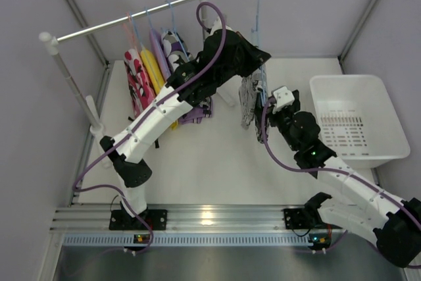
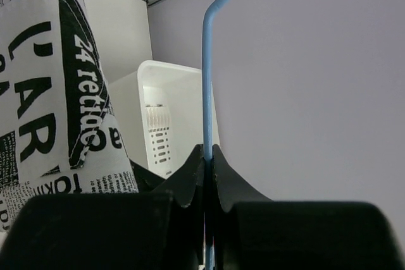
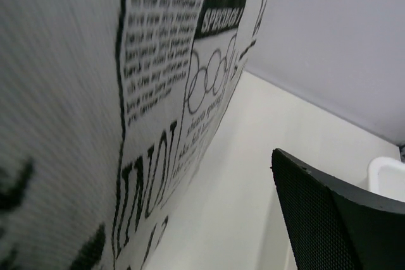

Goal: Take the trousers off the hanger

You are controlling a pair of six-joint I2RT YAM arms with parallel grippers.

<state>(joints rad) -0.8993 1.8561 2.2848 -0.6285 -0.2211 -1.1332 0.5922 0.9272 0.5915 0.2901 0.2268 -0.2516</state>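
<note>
Blue hanger arm is pinched between the pressed-together fingers of the left end effector, which holds it up above the desk. Black-white-grey print trousers hang from this hanger, and the right end effector sits just beside the cloth. Only one finger of it shows, but it is spread wide open.

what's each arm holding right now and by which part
The left gripper is shut on the blue hanger, pinching one of its arms to the side of the hook. The right gripper is open and does not grip the printed trousers.
</note>
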